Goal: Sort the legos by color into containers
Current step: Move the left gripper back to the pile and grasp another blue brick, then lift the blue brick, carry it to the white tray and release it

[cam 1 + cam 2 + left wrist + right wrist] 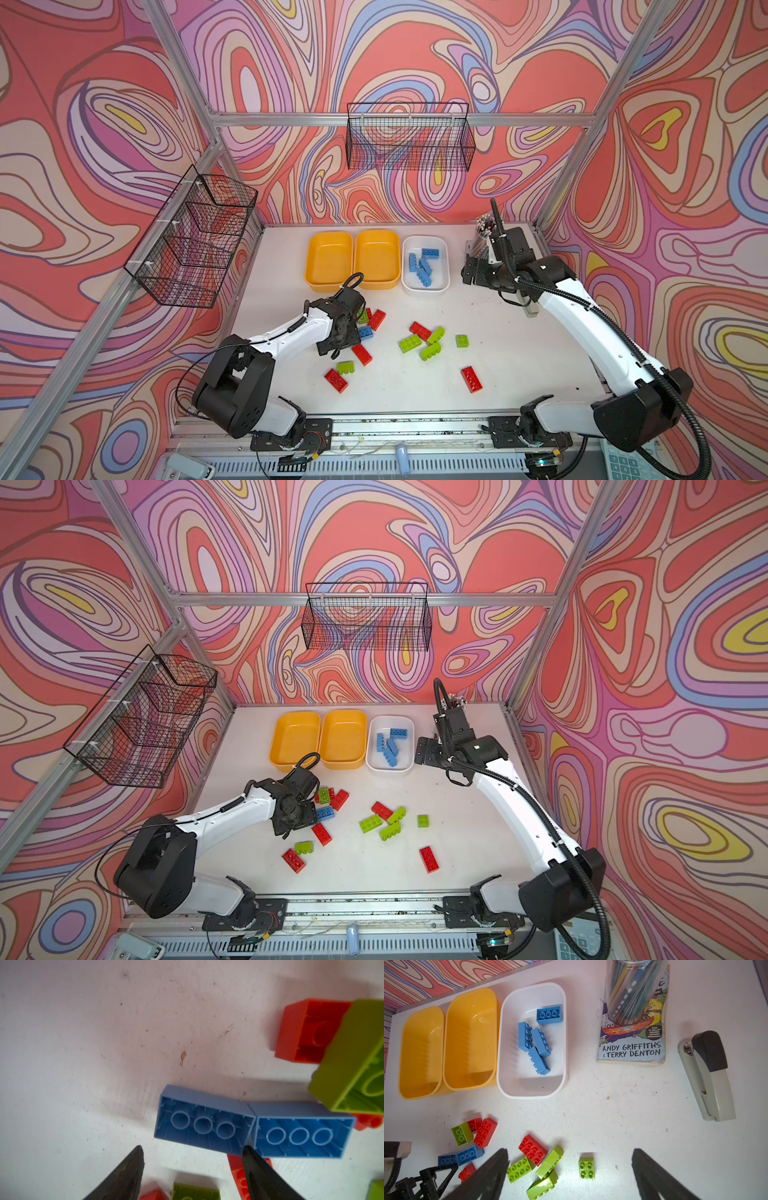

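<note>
Two upturned light-blue plastic bricks (204,1126) are touching end-to-end, so I am hovering left gripper (193,1148) open beside one; right gripper (571,1150) idling open.

Containers: 3. That's 2 yellow tubs (330,259) and 1 white tub (434,279).

Legos: 18 seen.
- Blue legos (525,1035): 6. There are 4 in the white tub and 2 on the tabletop (519,353), touching end to end.
- Red legos (471,379): 6, all on the tabletop, one partly hidden behind a green.
- Green legos (409,343): 6, all on the tabletop, one a four-stud square.

Wire baskets (409,137): 2.

Book (632,1049), pencil cup (633,991), stapler (708,1076): 1 each.
</note>
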